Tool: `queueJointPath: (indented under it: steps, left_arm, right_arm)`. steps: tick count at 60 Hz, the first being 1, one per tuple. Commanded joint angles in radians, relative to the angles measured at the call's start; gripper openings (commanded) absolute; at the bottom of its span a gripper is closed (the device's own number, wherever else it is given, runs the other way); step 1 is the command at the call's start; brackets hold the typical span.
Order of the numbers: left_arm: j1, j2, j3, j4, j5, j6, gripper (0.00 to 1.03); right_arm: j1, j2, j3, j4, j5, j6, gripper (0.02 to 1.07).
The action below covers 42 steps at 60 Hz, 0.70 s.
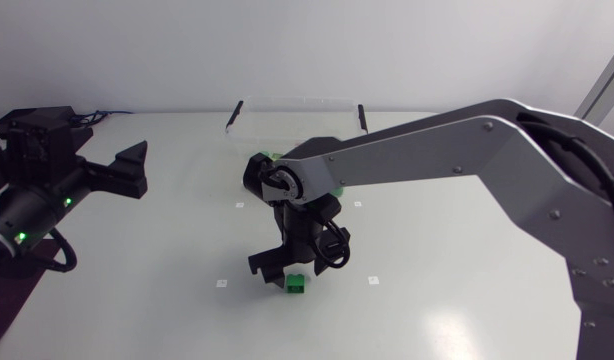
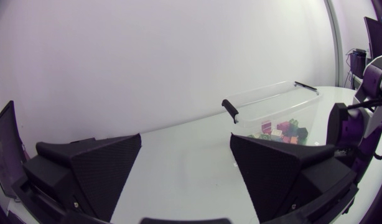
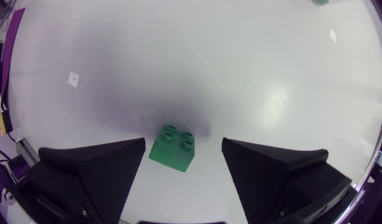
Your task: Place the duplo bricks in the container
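Note:
A green duplo brick (image 1: 296, 285) lies on the white table near its front middle. My right gripper (image 1: 283, 272) hangs low over it, pointing down. In the right wrist view the green brick (image 3: 172, 148) lies on its side between the open fingers of the right gripper (image 3: 183, 143), with a gap on each side. The clear container (image 1: 297, 108) with black handles stands at the back of the table. In the left wrist view the container (image 2: 272, 102) holds several coloured bricks (image 2: 281, 130). My left gripper (image 1: 135, 170) is open above the left of the table, and in its own view the left gripper (image 2: 186, 138) holds nothing.
Small white markers (image 1: 221, 283) dot the table around the brick. My right arm (image 1: 437, 150) spans from the right edge to the middle, in front of the container. A bit of green (image 1: 271, 156) shows behind its wrist.

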Motion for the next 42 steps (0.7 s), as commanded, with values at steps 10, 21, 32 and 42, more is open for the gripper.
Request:
queueJointPath:
  steps: [10,21,32,42]
  left_arm:
    - [0.022,-0.144,-0.105,0.006,-0.006,0.035,0.99]
    - [0.038,-0.257,-0.172,-0.016,-0.006,0.041,0.99]
    - [0.03,-0.403,-0.234,-0.057,-0.004,0.041,0.99]
    - [0.03,-0.531,-0.297,-0.08,-0.004,0.041,0.99]
  right_arm:
    - [-0.004,0.027,-0.001,-0.01,0.012,0.038,0.62]
    - [-0.018,0.024,-0.025,-0.007,0.011,0.034,0.46]
    - [-0.027,-0.003,-0.044,0.002,0.014,0.024,0.3]
    - [-0.041,-0.062,-0.054,0.013,0.031,0.015,0.26]
